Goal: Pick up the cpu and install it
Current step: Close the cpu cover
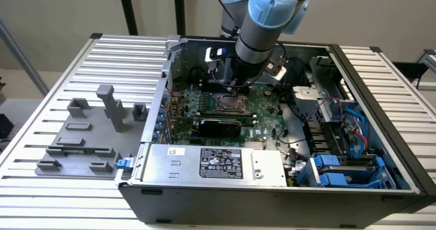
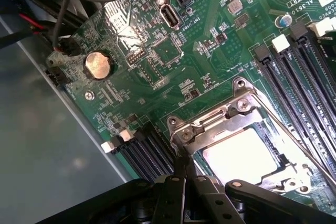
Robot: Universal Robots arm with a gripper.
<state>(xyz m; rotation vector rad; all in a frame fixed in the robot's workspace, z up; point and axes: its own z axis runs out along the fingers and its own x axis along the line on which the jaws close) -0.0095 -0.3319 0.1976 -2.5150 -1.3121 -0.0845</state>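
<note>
cpu (image 2: pixel 242 155) — pale square plate lying flat inside the socket frame (image 2: pixel 231 116) on the motherboard (image 2: pixel 157 51), no long axis | gripper (image 2: pixel 185 174) — fingers together, empty, tips at the frame's corner just beside the cpu | around: memory slots (image 2: pixel 302 72), coin battery (image 2: pixel 98 65); grey tray (image 1: pixel 89 133) well apart outside the case | nothing in the way

motherboard (image 2: pixel 157 56) print, perhaps "INT_USB", "AL3610"
</note>
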